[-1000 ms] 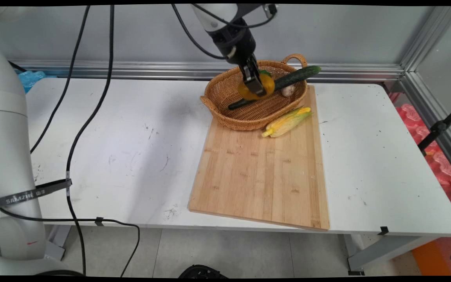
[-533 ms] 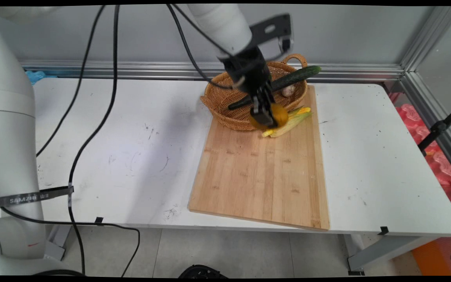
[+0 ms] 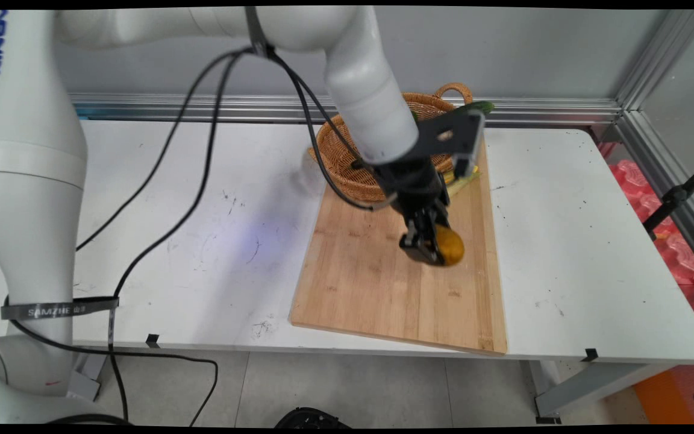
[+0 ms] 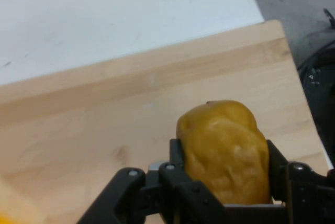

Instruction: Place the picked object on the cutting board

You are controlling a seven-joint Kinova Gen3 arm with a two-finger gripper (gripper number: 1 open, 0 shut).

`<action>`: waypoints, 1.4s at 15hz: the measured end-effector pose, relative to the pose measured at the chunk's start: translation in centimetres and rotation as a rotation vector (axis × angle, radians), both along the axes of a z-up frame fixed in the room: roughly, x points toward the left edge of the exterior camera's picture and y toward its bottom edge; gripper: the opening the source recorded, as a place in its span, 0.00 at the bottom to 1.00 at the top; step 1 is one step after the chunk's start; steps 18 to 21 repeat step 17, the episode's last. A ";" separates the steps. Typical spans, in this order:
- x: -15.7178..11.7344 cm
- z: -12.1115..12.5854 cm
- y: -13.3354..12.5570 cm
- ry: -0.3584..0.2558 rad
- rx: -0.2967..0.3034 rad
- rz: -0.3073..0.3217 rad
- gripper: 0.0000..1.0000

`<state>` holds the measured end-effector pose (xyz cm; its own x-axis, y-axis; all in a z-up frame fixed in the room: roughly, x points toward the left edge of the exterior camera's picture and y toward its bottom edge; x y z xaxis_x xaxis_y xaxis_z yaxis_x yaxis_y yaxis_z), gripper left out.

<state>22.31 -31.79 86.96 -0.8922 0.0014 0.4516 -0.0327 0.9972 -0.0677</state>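
Observation:
My gripper is shut on a yellow-orange pepper, holding it just above the middle of the wooden cutting board. In the hand view the pepper bulges between the two black fingers, with the cutting board under it. Behind the arm stands a wicker basket at the board's far end. The tip of a green cucumber sticks out over the basket's rim. A bit of corn husk shows beside the basket; the arm hides most of it.
The white table spreads to the left and right of the board. Black cables hang from the arm over the table's left half. A metal rail runs along the wall at the table's far edge.
The gripper has carried the pepper out of the basket, over its near rim and down toward the middle of the cutting board. The arm now covers part of the basket and corn.

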 end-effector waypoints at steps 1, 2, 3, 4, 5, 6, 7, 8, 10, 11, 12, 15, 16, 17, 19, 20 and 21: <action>-0.7 -0.8 0.3 -0.001 0.000 -0.021 0.00; -1.1 -1.3 0.4 -0.002 0.000 -0.034 0.00; -1.7 -2.0 0.6 -0.003 0.000 -0.053 0.00; -2.4 -2.9 0.9 -0.005 -0.001 -0.073 0.00; -3.1 -3.7 1.0 -0.007 -0.003 -0.091 0.00; -3.6 -4.3 1.2 -0.009 -0.003 -0.104 0.00; -4.2 -5.0 1.3 -0.011 -0.004 -0.118 0.00; -4.7 -5.7 1.4 -0.012 -0.005 -0.129 0.00; -5.3 -6.4 1.5 -0.012 -0.006 -0.142 0.00; -5.6 -6.8 1.6 -0.012 -0.008 -0.151 0.00; -5.9 -7.1 1.6 -0.011 -0.008 -0.158 0.00; -6.2 -7.4 1.5 -0.006 -0.012 -0.173 1.00; -6.2 -7.3 1.5 -0.003 -0.012 -0.174 1.00; -6.2 -7.2 1.4 -0.001 -0.013 -0.175 1.00; -6.2 -7.2 1.4 -0.001 -0.013 -0.175 1.00; -6.2 -7.2 1.4 -0.001 -0.013 -0.175 1.00; -6.2 -7.2 1.4 -0.001 -0.013 -0.175 1.00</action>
